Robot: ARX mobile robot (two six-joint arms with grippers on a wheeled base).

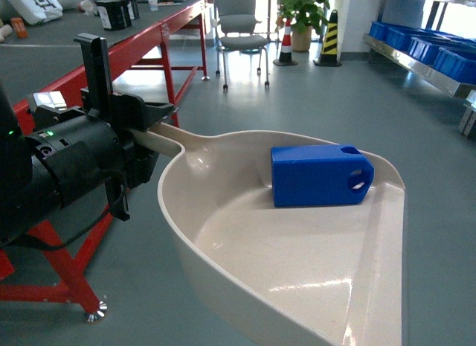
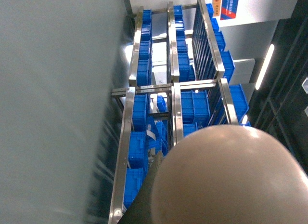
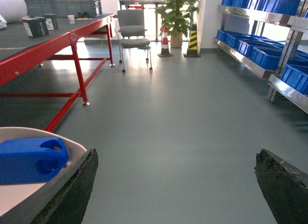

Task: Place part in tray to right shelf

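Left fingers [image 1: 152,119] clamp the tray [image 1: 297,271] handle; right fingers [image 3: 175,185] gape empty. I judge the part [image 1: 321,175] light, rigid, liable to slide.

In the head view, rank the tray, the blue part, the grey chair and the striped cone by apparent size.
1. tray, inflated by nearness
2. part, also near
3. chair
4. striped cone

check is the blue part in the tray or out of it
In. The part lies on its side on the tray floor, against the back wall, slotted end toward the right rim.
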